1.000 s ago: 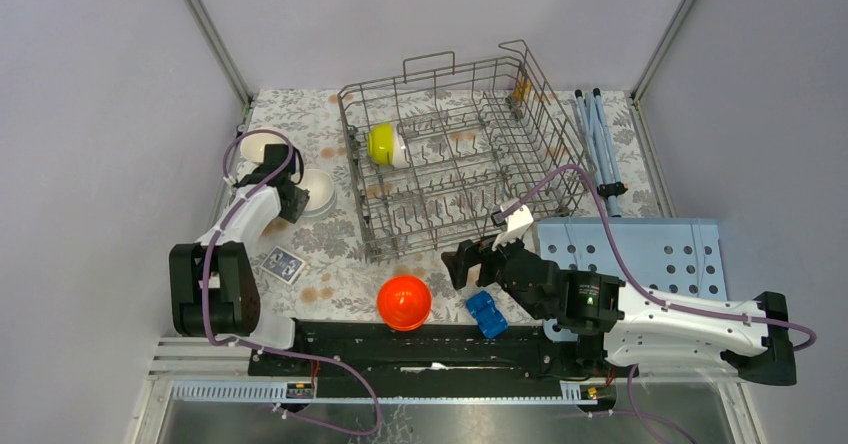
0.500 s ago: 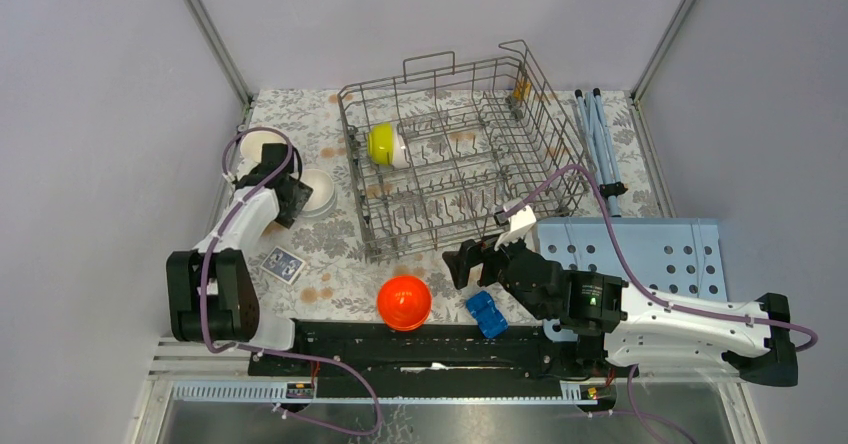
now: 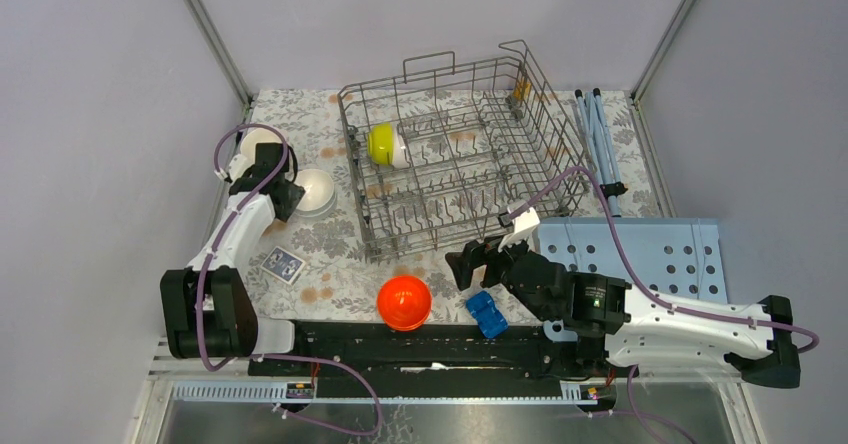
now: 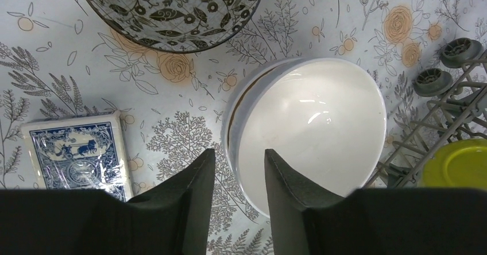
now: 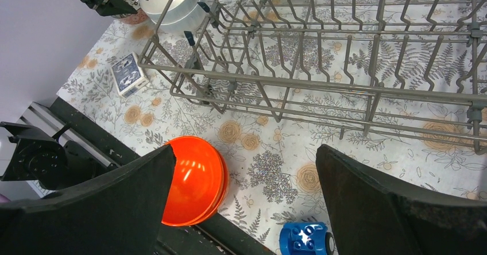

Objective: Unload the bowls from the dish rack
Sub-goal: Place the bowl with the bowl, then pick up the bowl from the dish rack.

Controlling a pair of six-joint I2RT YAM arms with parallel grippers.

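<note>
The left gripper [image 4: 239, 154] hangs, fingers slightly apart, over the white bowls [image 4: 310, 123] parked beside the dish rack [image 3: 440, 209] — the right gripper [image 5: 246, 151] spread wide, empty, presumably awaiting the yellow-green bowl [image 3: 383, 145].

I count five bowls: one yellow-green bowl [image 3: 385, 145], two white bowls [image 3: 318, 190], one patterned bowl [image 4: 172, 8] and one orange bowl [image 3: 404, 302] (the orange may be a stack; I cannot tell). One dish rack [image 3: 455, 179], one pack of cards [image 3: 283, 263], one blue toy car [image 3: 487, 314], one perforated board [image 3: 650, 249]. Pincers: two, my left pincer [image 4: 238, 154] and right pincer [image 5: 246, 151].
</note>
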